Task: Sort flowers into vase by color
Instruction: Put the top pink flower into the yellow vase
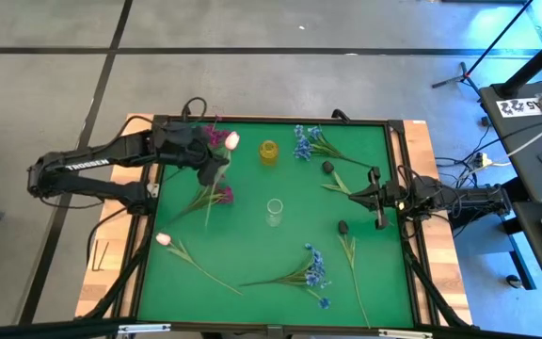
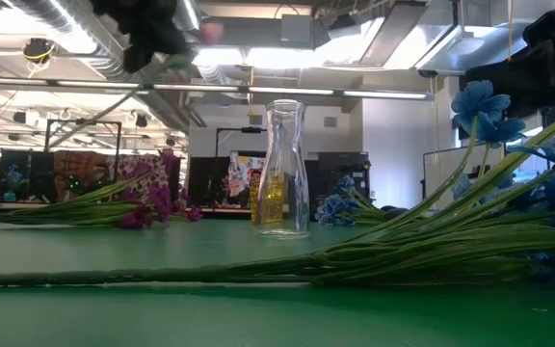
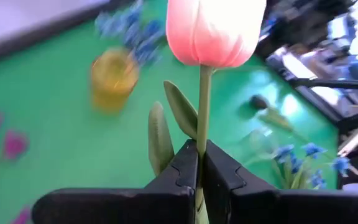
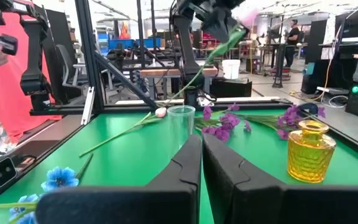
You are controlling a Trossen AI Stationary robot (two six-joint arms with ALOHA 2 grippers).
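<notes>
My left gripper is above the table's far left part, shut on a pale pink tulip whose bud points toward the yellow vase. A clear glass vase stands mid-table. Magenta clusters lie beneath the left arm. Blue sprays lie at the far edge and near the front. Two dark buds and a second pink tulip lie flat on the mat. My right gripper is shut and touches nothing, at the table's right side. My left gripper pinches the tulip's green stem between its two fingers, a short way below the bud and beside two leaves. The fingers lie across the stem. The bud sticks out beyond the fingertips, and in the low view the stem slants above the table.
A raised frame runs round the green mat. The yellow vase and the clear vase stand apart. Long stems lie across the near part. Bare mat shows between the vases and the right gripper.
</notes>
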